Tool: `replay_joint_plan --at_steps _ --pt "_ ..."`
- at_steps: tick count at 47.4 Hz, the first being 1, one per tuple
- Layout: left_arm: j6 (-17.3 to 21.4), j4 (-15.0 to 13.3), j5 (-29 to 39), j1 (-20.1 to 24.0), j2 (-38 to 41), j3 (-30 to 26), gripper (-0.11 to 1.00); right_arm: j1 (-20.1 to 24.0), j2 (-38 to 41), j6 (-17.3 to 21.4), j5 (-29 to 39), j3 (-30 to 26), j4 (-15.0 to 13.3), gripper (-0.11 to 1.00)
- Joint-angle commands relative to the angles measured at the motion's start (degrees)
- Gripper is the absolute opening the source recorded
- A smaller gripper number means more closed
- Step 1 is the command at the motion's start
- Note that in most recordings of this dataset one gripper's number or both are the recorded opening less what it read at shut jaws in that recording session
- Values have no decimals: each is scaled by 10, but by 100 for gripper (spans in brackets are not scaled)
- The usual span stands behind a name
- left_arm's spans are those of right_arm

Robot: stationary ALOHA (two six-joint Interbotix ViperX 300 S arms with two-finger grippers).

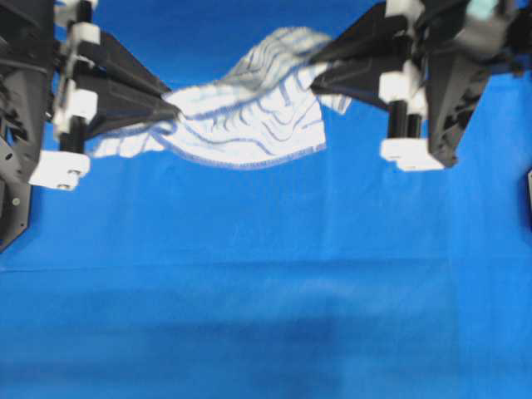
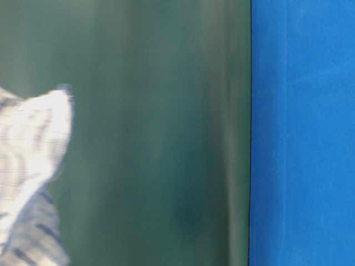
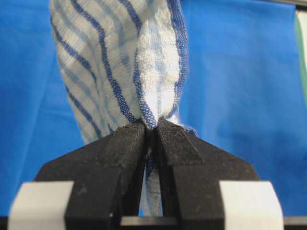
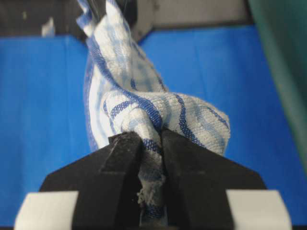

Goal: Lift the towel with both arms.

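Observation:
The towel (image 1: 249,116), white with thin blue stripes, hangs stretched between both arms above the blue sheet and sags in the middle. My left gripper (image 1: 174,112) is shut on its left end; in the left wrist view the cloth (image 3: 120,62) is pinched between the black fingers (image 3: 120,143). My right gripper (image 1: 316,71) is shut on a thicker bunch of the right end, which bulges (image 4: 158,115) over the fingers (image 4: 187,153). A corner of the towel (image 2: 33,149) shows at the left edge of the table-level view.
The bright blue sheet (image 1: 266,291) covers the table under the towel. A green backdrop (image 2: 161,133) fills most of the table-level view, with blue sheet (image 2: 302,133) at its right. A dark frame (image 4: 192,12) stands behind the table.

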Motion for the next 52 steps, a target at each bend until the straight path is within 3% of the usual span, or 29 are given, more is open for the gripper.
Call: replay_joint_plan --at_steps 1,12,23,36,38,42,49,52 --pt "0 2 11 3 -5 -38 4 1 -13 -3 7 -37 -2 15" --pt "39 3 20 4 -5 -74 4 2 -15 -3 18 -64 -2 15" --pt "47 3 18 6 2 -79 4 2 -13 -6 31 -64 -1 15" --pt "76 2 7 2 3 -78 7 2 -18 -38 33 -61 1 15" --pt "78 3 4 1 3 -78 14 2 -18 -40 33 -61 1 15" --pt "77 2 -4 -2 1 -75 39 2 -18 -39 32 -61 0 19" --pt "76 1 -30 -5 -5 -67 83 2 -18 -39 32 -55 -4 61" --pt "76 2 -37 -5 -7 -62 91 2 -18 -39 33 -54 -4 68"
